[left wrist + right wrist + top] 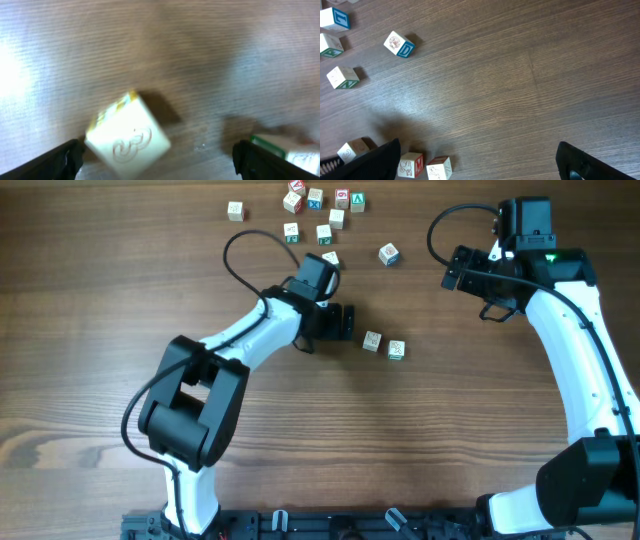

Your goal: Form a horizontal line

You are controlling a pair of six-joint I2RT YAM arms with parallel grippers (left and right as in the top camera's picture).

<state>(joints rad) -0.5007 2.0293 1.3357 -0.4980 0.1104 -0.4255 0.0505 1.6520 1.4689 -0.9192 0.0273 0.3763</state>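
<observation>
The horizontal line is a short row of two pale letter cubes, one [372,340] on the left and one with green print [396,349] on the right, close together and slanting slightly. My left gripper [340,322] stands open just left of them. In the left wrist view a pale cube [127,135] lies tilted on the wood between the wide-apart fingers [65,160], nearer the left one, and a green-edged cube [290,150] shows behind the right finger. My right gripper [468,288] hangs open at the right, holding nothing.
Several loose letter cubes [315,210] are scattered at the back of the wooden table [450,420], and one [388,253] lies apart. The right wrist view shows a blue D cube [400,44] and a red M cube [411,165] near its left finger [375,160].
</observation>
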